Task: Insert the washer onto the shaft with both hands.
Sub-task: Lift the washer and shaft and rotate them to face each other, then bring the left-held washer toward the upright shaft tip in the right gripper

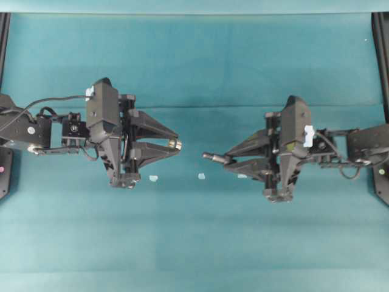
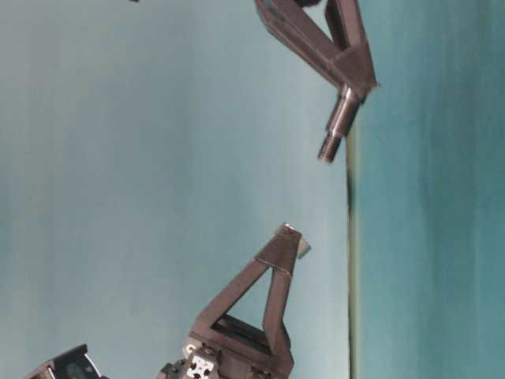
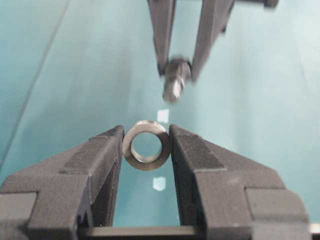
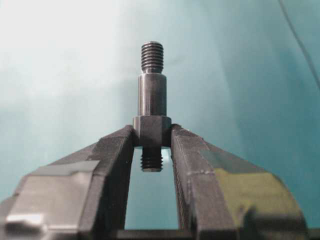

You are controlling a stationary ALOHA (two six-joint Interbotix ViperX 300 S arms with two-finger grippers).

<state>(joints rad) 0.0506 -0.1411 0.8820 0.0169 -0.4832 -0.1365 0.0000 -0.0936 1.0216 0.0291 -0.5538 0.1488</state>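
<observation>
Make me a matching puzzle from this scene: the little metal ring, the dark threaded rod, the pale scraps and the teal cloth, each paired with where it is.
Things:
1. small silvery metal ring, the washer
2. dark-grey threaded metal rod, the shaft
3. small pale scraps
4. teal cloth tabletop

Places:
A. lying loose on the cloth between the grippers
B. pinched in the left gripper
C. spread beneath both arms
D. clamped in the right gripper

Pairs: 1-B, 2-D, 3-A, 4-C

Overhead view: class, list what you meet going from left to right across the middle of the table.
Left gripper → washer at its tips → pale speck on the cloth → shaft → right gripper.
</observation>
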